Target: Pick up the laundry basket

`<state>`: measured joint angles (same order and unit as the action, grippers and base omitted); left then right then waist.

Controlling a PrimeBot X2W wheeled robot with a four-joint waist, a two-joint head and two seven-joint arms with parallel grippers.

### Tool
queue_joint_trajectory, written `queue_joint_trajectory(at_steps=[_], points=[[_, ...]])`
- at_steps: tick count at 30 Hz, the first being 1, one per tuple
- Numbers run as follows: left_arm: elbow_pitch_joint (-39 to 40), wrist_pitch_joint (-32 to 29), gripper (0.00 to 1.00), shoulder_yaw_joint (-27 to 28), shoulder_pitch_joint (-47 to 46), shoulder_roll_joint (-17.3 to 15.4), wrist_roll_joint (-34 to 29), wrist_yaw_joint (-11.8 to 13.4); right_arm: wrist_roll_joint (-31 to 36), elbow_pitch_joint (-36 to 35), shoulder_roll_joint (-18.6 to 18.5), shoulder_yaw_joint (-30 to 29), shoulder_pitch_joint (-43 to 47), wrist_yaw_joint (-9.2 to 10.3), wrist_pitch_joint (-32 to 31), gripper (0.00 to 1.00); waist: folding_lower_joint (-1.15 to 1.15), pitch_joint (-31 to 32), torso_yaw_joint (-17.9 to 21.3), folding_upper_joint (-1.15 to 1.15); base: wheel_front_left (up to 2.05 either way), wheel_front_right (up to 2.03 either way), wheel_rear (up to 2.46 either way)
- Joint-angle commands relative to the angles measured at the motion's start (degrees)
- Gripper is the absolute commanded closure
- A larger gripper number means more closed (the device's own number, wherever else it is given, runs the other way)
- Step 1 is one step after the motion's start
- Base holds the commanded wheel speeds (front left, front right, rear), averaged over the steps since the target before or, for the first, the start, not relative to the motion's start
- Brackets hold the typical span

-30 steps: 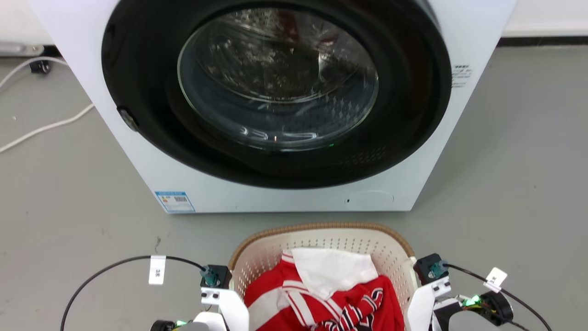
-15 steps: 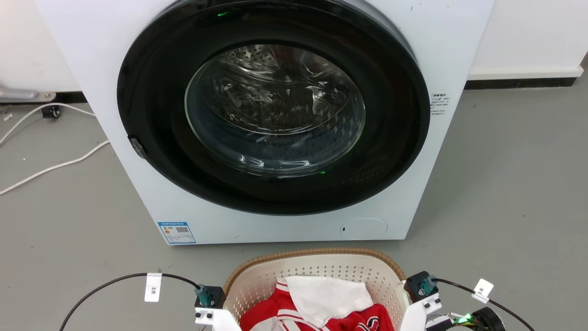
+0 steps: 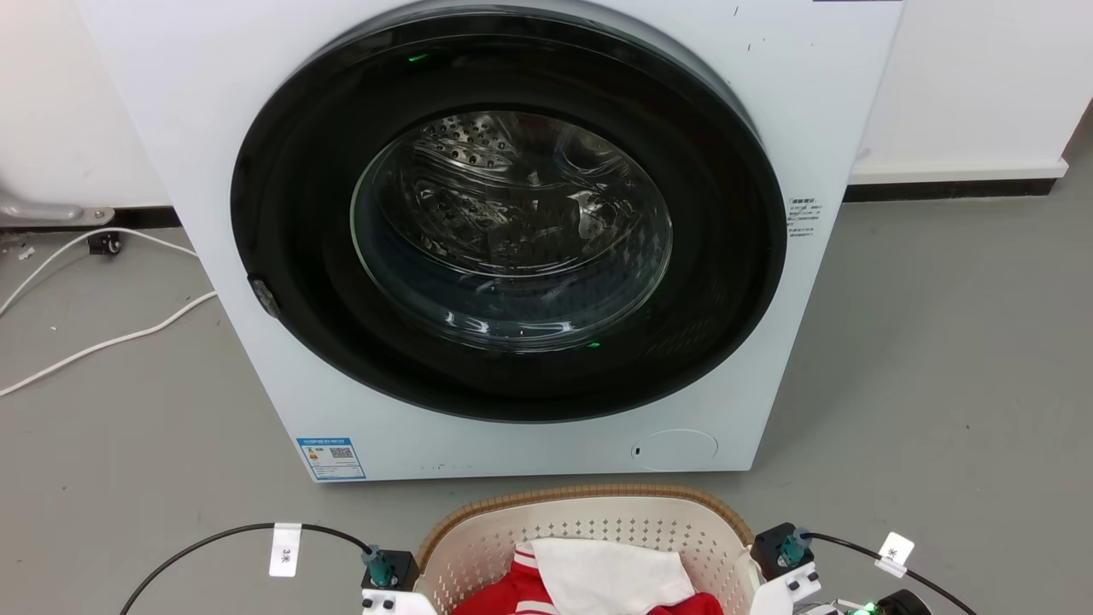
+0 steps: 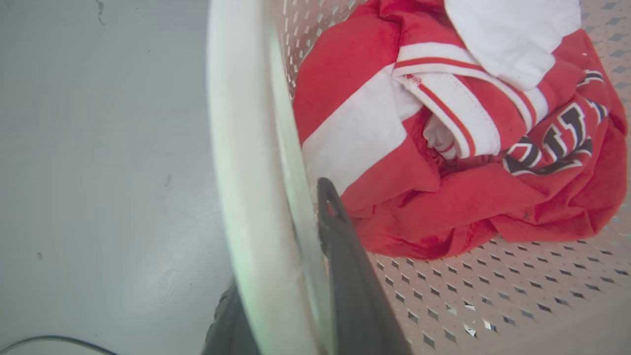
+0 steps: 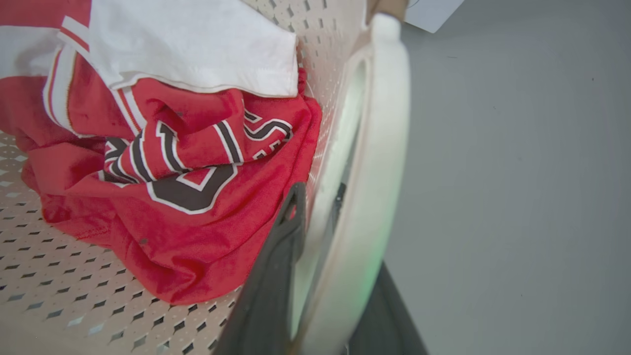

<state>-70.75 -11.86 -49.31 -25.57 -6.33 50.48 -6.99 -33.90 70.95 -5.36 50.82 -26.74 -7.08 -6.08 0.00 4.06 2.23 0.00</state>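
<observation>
Cream perforated plastic under a brown woven-look rim, the laundry basket stands directly in front of the washer. Its far edge is near the washer's base, with a narrow strip of grey floor between them. Red-and-white clothes lie heaped inside. The left gripper straddles the left handle, one dark finger inside the basket wall and the other outside beneath the loop, the jaws pressed in on the handle. The right gripper grips the right handle the same way, its inner finger against the wall beside the clothes. Bare floor opens wide to the right of the washer. To the washer's left, white cables trail over the floor.
</observation>
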Motion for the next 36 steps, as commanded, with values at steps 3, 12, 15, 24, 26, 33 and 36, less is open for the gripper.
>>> queue_joint_trajectory(at_steps=[3,12,15,24,26,33,36], points=[[0.89,0.6,1.0,-0.75,-0.04,0.56,0.72,-0.79,-1.23,-0.54,0.53,1.85,0.31,-0.74,0.26,1.0,0.0,0.27,0.01,0.0,0.0,0.0,0.0],[0.77,0.36,1.0,-1.97,0.1,0.34,2.13,-0.79,-3.92,-0.2,0.31,4.61,-0.04,-0.74,0.35,1.0,0.0,0.52,0.13,0.0,0.0,0.0,0.0],[0.73,0.47,1.0,-2.49,0.0,0.28,2.62,-0.79,-4.82,-0.05,0.21,5.48,-0.18,-0.74,0.35,1.0,0.0,0.59,0.13,0.0,0.0,0.0,0.0],[0.44,0.95,1.0,-3.81,-0.29,-0.08,3.87,-0.79,-7.2,0.36,0.28,7.81,-0.57,-0.74,0.85,1.0,0.0,0.61,0.15,0.0,0.0,0.0,0.0],[0.38,0.96,1.0,-4.11,-0.38,-0.13,4.18,-0.78,-7.76,0.43,0.33,8.27,-0.56,-0.74,0.86,1.0,0.0,0.59,0.15,0.0,0.0,0.0,0.0],[0.21,1.27,1.0,-5.0,-0.29,-0.19,5.11,-0.77,-9.24,0.73,0.26,9.94,-0.62,-0.74,0.98,1.0,0.0,0.58,0.14,0.0,0.0,0.0,0.0],[0.08,1.31,1.0,-5.3,-0.29,-0.22,5.48,-0.77,-9.9,0.84,0.17,10.52,-0.71,-0.74,0.99,1.0,0.0,0.59,0.11,0.0,0.0,0.0,0.0]])
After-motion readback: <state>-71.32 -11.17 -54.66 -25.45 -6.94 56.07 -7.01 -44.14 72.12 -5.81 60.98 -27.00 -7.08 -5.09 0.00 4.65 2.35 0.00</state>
